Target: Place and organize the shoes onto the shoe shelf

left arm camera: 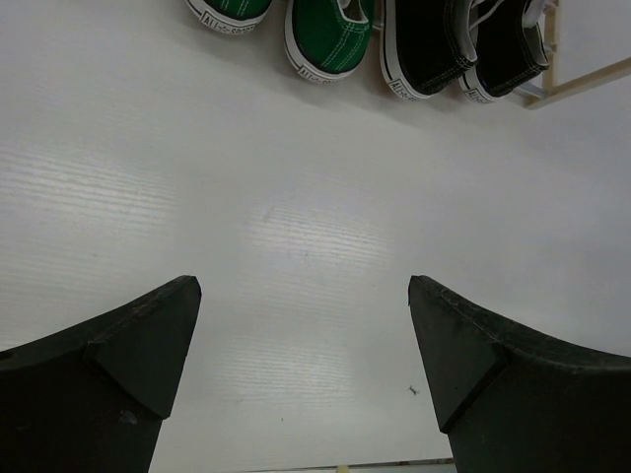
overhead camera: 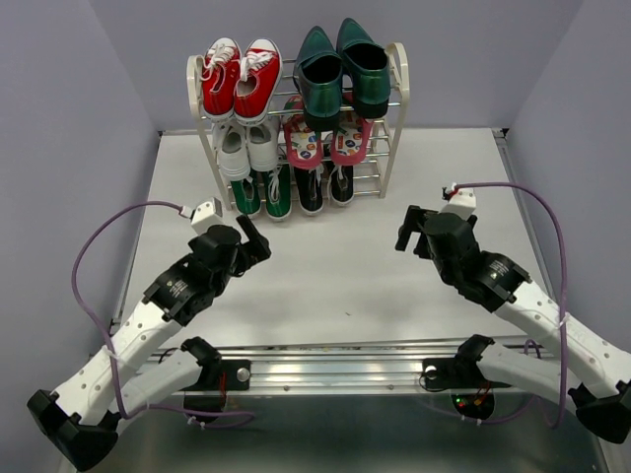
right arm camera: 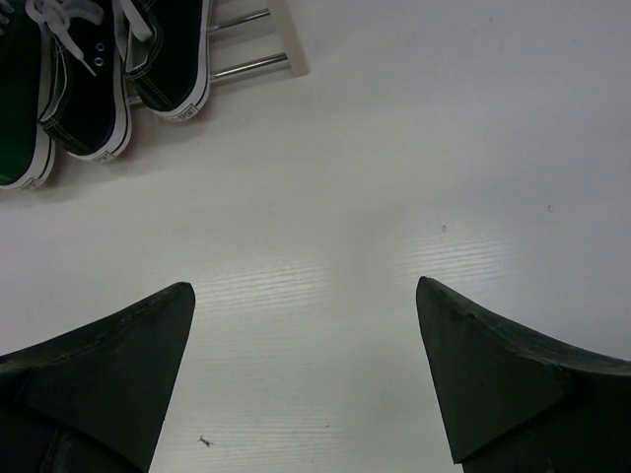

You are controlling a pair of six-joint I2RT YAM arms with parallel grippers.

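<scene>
The shoe shelf (overhead camera: 399,84) stands at the far edge of the table (overhead camera: 335,281), against the back wall, and every tier is filled. On the top rods the dark green loafers (overhead camera: 343,69) sit on the right, beside a pair of red sneakers (overhead camera: 240,77) on the left. One tier down, the red flip-flops (overhead camera: 327,138) lie on the right next to white sneakers (overhead camera: 246,148). At the bottom, the black sneakers (overhead camera: 325,185) are on the right with their toes poking out toward the arms, and green sneakers (overhead camera: 263,192) are just beside them on the left.

Both arms are folded low at the near side, elbows down by the metal rail, forearms slanting up and inward. The left gripper (overhead camera: 256,239) hangs over bare table, aimed at the bottom row, its jaws spread wide with nothing between them. The right gripper (overhead camera: 406,229) mirrors it on the other side, angled toward the shelf's right foot, its jaws also wide apart and empty. Neither touches a shoe or the shelf
</scene>
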